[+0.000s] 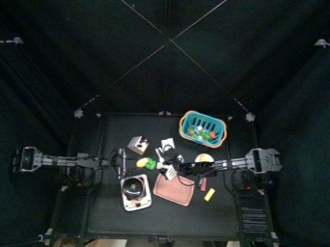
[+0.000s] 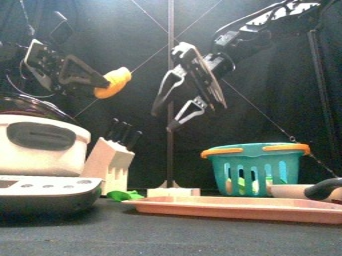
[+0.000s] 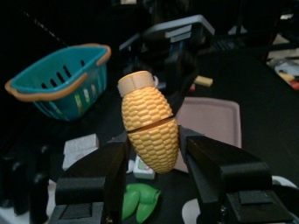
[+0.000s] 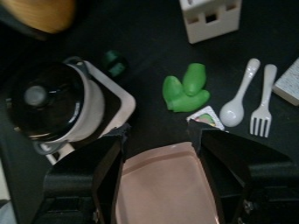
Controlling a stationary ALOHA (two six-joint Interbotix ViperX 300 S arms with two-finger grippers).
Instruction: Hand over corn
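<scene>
The corn point(image 3: 149, 122), a stubby yellow cob, sticks out nearly level between the jaws of my left gripper point(image 3: 159, 150), which is shut on its lower half. In the front view the corn point(image 2: 115, 80) is held high above the table at the left. My right gripper point(image 2: 187, 97) hangs just to its right, open and empty, a short gap away. In the right wrist view the right gripper point(image 4: 156, 140) is open above the pink tray point(image 4: 163, 185). In the top view both grippers meet near the table's middle, left gripper point(image 1: 139, 166) and right gripper point(image 1: 180, 169).
A white round appliance point(image 2: 43, 145) stands front left. A teal basket with an orange rim point(image 2: 254, 166) stands at the back right. A green toy piece point(image 4: 184, 87), a white spoon point(image 4: 239, 92), a fork point(image 4: 267, 103) and a white block point(image 4: 211, 17) lie on the table.
</scene>
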